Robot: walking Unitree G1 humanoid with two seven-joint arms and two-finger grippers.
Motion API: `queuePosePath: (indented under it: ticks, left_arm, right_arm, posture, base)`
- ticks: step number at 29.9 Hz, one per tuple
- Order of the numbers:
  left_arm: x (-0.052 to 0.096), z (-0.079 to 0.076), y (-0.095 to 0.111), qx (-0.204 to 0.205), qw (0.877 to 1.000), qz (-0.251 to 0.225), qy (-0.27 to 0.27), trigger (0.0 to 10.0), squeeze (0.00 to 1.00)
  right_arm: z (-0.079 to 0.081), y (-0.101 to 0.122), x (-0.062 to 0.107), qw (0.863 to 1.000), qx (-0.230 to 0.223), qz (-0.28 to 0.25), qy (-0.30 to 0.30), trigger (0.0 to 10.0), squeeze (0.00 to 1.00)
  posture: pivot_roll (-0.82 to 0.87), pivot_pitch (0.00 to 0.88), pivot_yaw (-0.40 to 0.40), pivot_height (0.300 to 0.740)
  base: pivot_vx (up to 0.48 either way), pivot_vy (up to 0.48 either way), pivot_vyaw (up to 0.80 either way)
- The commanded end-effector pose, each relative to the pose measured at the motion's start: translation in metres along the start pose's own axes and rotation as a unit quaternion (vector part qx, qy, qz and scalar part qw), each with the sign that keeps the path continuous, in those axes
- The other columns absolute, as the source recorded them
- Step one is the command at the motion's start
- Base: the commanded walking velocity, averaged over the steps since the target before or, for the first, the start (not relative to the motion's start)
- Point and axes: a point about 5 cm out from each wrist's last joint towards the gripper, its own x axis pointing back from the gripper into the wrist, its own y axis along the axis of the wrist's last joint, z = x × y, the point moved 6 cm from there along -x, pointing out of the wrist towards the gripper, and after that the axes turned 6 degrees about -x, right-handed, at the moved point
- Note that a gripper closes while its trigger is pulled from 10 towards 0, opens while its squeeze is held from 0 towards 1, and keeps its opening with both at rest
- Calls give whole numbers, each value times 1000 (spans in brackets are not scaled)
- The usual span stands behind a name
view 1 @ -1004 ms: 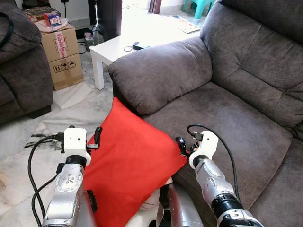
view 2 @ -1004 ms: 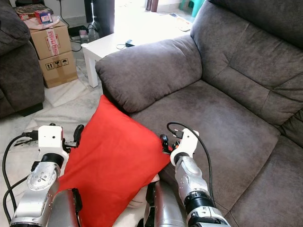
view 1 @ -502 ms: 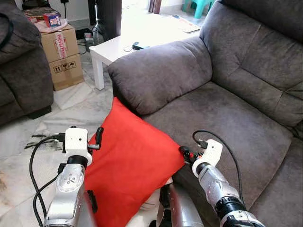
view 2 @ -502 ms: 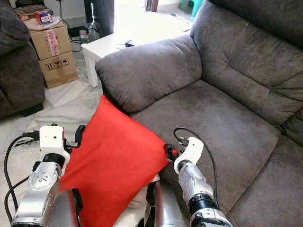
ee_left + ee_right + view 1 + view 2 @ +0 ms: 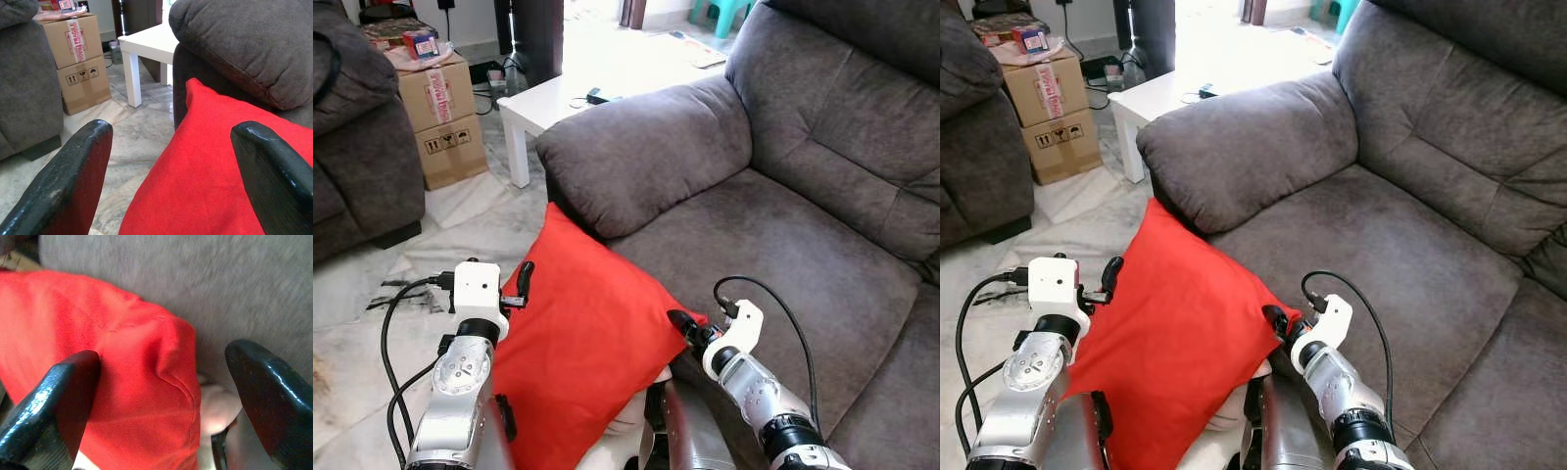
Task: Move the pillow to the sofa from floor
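A red pillow (image 5: 582,343) leans tilted against the front of the grey sofa (image 5: 773,235), its top corner under the sofa's armrest (image 5: 646,147). My left gripper (image 5: 524,284) is open at the pillow's left edge; in the left wrist view its fingers (image 5: 73,181) straddle that edge of the pillow (image 5: 210,186). My right gripper (image 5: 683,328) is open at the pillow's right corner, by the sofa seat. In the right wrist view the corner of the pillow (image 5: 146,382) lies between the two fingers (image 5: 54,406).
A white side table (image 5: 558,98) stands beyond the armrest. Cardboard boxes (image 5: 440,117) sit at the far left beside another grey sofa (image 5: 357,147). Marble floor (image 5: 460,225) spreads left of the pillow. Cables trail from both wrists.
My right gripper has dropped lower and moved left onto the pillow's right corner. My left gripper has edged slightly right toward the pillow. The pillow has barely moved.
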Motion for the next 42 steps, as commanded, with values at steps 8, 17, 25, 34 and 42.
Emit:
queuePosePath:
  ticks: [8,17,25,34,42]
  left_arm:
    - [-1,-18,-8,13,999,18,-31,10000,0]
    - [-1,-18,-8,13,999,17,-27,10000,0]
    - [1,-15,-5,2,1000,10,-22,10000,0]
    - [9,-1,-7,-8,1000,14,-3,10000,0]
    - [15,0,-9,-9,1000,19,-2,10000,0]
  right_arm:
    - [13,-7,6,997,-27,11,69,10000,0]
    - [18,2,4,997,-9,-11,77,10000,0]
    - [-1,0,-1,998,58,-36,3,10000,0]
    - [12,-28,-10,998,-61,-8,25,10000,0]
    - [24,-51,-10,995,-77,31,57,10000,0]
  posture:
    - [53,91,-153,531]
    - [64,84,-161,531]
    - [97,93,-178,531]
    - [131,109,-190,531]
    - [137,119,-192,531]
  base:
    - [0,0,0]
    - [0,0,0]
    - [0,0,0]
    - [0,0,0]
    - [0,0,0]
